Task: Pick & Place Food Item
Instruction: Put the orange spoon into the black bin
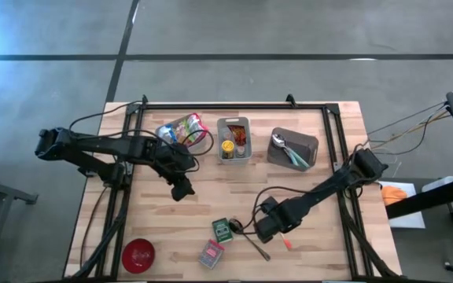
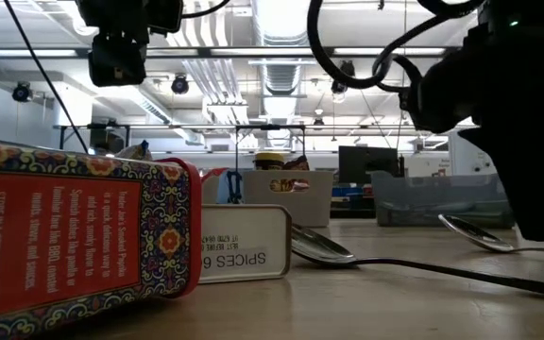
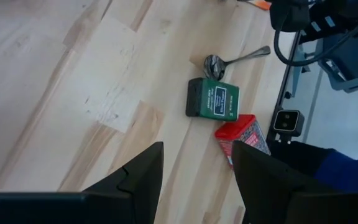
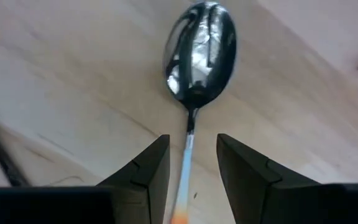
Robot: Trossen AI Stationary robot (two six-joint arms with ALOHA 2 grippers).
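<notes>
A green tin [image 1: 222, 229] and a red patterned tin [image 1: 211, 253] lie on their sides near the table's front edge. A metal spoon [image 1: 255, 245] lies beside them. My right gripper [image 1: 267, 228] points down, open and low over a second spoon [image 4: 199, 53]. Its fingers stand on either side of that spoon's thin handle [image 4: 188, 146] without touching it. My left gripper [image 1: 181, 189] hangs open above the bare mid-left table, with nothing between its fingers [image 3: 138, 180]. A colourful snack bag [image 1: 181, 130] lies flat at the back.
A grey bin [image 1: 233, 140] with jars and a grey tray [image 1: 293, 148] holding spoons stand at the back. A red bowl [image 1: 138, 254] sits at the front left corner. Cables trail across the table near the right arm. Bare wood lies at the table's middle.
</notes>
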